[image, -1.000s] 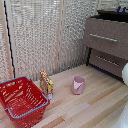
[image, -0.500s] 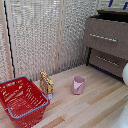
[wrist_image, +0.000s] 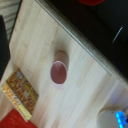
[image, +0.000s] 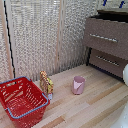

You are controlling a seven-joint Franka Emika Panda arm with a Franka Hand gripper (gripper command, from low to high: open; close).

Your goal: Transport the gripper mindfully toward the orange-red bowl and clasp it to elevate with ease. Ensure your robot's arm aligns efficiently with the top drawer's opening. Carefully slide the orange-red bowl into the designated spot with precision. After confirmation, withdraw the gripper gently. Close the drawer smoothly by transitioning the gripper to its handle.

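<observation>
Orange-red bowl (wrist_image: 92,1) at frame edge, pincer partly seen.

Top drawer (image: 107,37) dark brown, handle (image: 104,38) silver. Pink cup (image: 78,84) on pale wood-grain floor (image: 95,102). Red wire basket (image: 22,101) with a blue rim. Box (image: 46,82) yellow-orange, patterned (print too blurred to read). Orange-red bowl (wrist_image: 91,1) glossy. Backdrop (image: 45,35) whitish, finely ribbed.

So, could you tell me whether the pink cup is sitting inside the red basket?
No, the pink cup stands on the wooden floor, apart from the red basket.
</observation>
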